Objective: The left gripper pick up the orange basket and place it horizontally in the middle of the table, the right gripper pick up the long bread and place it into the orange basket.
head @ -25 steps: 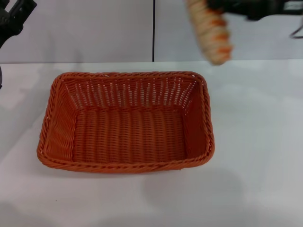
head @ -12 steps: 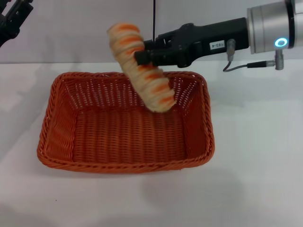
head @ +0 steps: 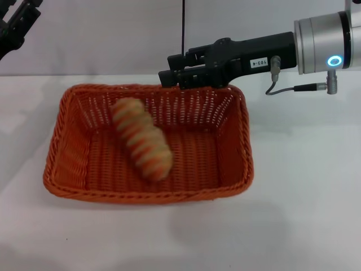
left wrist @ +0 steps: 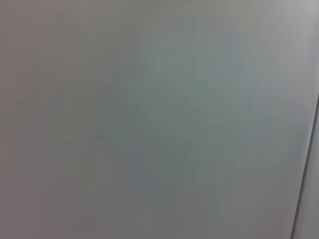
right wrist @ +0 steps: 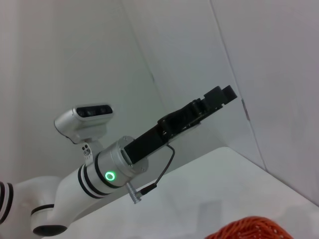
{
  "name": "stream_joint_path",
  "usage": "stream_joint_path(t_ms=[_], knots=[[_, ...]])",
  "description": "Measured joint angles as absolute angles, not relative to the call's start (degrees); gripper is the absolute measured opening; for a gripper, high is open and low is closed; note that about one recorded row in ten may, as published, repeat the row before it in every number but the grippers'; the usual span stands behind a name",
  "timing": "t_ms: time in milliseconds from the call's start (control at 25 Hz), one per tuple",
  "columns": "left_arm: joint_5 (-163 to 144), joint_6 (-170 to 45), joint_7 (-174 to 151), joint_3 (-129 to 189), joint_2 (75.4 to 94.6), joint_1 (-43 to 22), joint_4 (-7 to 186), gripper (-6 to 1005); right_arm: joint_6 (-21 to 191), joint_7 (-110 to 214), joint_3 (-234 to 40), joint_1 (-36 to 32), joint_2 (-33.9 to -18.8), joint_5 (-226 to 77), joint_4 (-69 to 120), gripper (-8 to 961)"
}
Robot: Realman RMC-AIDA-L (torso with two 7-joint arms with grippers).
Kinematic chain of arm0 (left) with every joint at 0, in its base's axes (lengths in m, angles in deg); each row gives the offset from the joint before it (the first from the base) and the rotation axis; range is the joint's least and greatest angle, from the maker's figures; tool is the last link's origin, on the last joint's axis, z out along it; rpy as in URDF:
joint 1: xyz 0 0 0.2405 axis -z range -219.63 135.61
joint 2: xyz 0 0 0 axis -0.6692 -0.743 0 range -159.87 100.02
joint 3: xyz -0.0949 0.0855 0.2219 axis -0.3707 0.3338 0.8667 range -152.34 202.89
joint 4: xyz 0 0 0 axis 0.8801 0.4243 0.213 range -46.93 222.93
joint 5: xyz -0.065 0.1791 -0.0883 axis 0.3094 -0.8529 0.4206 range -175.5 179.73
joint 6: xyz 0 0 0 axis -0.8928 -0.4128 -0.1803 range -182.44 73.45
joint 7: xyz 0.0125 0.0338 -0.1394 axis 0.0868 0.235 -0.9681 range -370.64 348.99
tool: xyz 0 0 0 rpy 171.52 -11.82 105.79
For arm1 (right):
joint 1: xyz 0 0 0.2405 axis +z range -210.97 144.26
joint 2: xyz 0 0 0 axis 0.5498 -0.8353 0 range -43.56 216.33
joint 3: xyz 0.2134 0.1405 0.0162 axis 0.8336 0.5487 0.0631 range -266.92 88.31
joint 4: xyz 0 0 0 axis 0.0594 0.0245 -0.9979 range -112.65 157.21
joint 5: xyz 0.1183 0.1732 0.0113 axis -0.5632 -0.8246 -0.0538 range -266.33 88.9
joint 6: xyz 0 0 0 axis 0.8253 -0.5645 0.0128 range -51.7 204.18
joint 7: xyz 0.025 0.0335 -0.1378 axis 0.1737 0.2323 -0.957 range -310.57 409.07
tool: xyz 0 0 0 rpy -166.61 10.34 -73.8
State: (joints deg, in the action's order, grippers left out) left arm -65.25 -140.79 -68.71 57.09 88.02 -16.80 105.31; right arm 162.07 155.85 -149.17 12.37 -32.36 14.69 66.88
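The orange basket (head: 149,144) sits mid-frame on the bench (head: 304,186), and the long bread (head: 141,145) lies slanted inside it, left of centre. The right gripper (head: 169,70) hangs above the basket's far rim; the left gripper (head: 17,25) sits in the frame's upper-left corner.

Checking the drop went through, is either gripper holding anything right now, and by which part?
Nothing. The long bread lies in the orange basket; the right gripper is empty above, the left gripper parked away.

Even, soft overhead light. The orange basket (head: 148,144) casts only a faint shadow on the table (head: 304,186) beside it. The long bread (head: 141,147) inside the basket is motion-blurred; the basket weave stays sharp.
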Motion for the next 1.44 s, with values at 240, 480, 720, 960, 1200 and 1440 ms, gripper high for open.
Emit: stream_joint_path(t_ms=[240, 480, 720, 960, 1200, 1440], knots=[[-65.3, -141.0, -68.7, 57.1, 88.02, -17.1, 105.3, 726, 162.4, 155.9, -148.9, 10.2, -32.44, 13.4, 67.0, 548], [-65.2, -141.3, -68.8, 57.1, 88.02, -17.4, 105.3, 726, 162.8, 151.9, -146.9, 3.5, -32.21, 8.2, 68.2, 548], [-64.8, -142.6, -68.9, 56.4, 88.11, -18.0, 105.3, 726, 167.8, 136.8, -136.9, -9.1, -32.24, -5.1, 67.1, 548], [-64.6, -143.0, -68.0, 54.1, 88.27, -18.6, 105.2, 726, 171.6, 120.4, -126.1, -17.3, -32.37, -16.9, 59.1, 548], [-64.3, -144.0, -64.5, 51.4, 88.35, -18.9, 103.1, 726, 174.6, 101.3, -114.1, -21.6, -32.41, -26.8, 45.7, 548], [-60.5, -152.3, -41.8, 44.3, 88.53, -19.5, 91.9, 726, 177.7, 88.2, -103.2, -22.6, -32.52, -31.3, 35.2, 548]])
